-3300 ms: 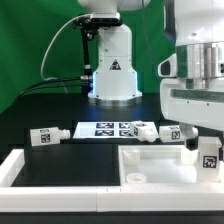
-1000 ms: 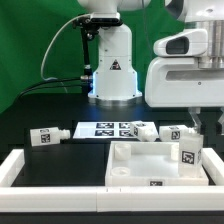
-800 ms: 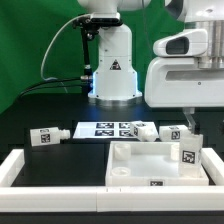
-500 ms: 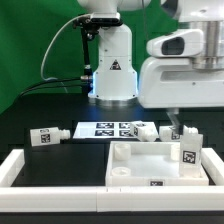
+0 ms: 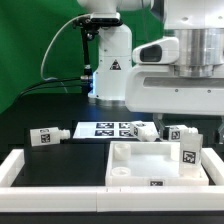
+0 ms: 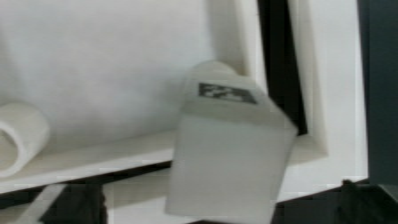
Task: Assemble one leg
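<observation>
A leg (image 5: 187, 150), a small white peg with a black-and-white tag, stands upright in the right corner of the large white square tray-like piece (image 5: 140, 168). In the wrist view the leg (image 6: 231, 150) stands against the tray's rim (image 6: 249, 60). My gripper (image 6: 214, 212) is open. Its dark fingertips (image 6: 63, 205) stand wide apart on either side of the leg without touching it. In the exterior view my hand (image 5: 185, 80) hangs above and behind the tray; its fingertips are hard to make out there.
Three more legs lie on the black table: one at the exterior view's left (image 5: 47, 136), two behind the tray (image 5: 145, 131) (image 5: 180, 133). The marker board (image 5: 110, 128) lies between them. A white frame piece (image 5: 20, 165) borders the front left.
The gripper, low beside the leg 3.3 s ago, is still open. Over the last second the hand has moved toward the exterior view's left. The leg stays upright.
</observation>
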Controlling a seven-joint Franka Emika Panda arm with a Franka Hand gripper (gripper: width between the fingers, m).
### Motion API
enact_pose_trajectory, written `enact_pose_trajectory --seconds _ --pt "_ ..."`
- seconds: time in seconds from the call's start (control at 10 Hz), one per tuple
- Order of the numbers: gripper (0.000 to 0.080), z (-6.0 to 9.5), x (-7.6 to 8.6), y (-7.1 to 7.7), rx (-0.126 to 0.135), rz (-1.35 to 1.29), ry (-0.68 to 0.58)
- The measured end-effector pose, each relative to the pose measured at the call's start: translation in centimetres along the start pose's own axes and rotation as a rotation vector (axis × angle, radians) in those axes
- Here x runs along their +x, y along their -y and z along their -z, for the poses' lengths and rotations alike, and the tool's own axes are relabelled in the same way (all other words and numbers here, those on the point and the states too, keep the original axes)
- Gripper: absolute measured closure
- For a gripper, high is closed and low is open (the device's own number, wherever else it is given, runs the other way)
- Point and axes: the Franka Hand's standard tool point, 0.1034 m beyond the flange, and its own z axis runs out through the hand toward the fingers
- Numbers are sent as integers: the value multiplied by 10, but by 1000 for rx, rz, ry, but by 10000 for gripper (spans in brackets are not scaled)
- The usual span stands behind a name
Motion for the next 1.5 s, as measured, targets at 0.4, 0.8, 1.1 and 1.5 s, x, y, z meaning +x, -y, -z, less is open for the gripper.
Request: enact_pose_trajectory --seconds 0.4,0.8,1.1,1.5 --pt "150 -7 -5 -1 2 -127 2" --pt "396 -9 -5 -6 5 -192 -3" --pt "514 -10 -5 -5 6 -360 -2" --pt "514 -10 -6 -4 5 -673 0"
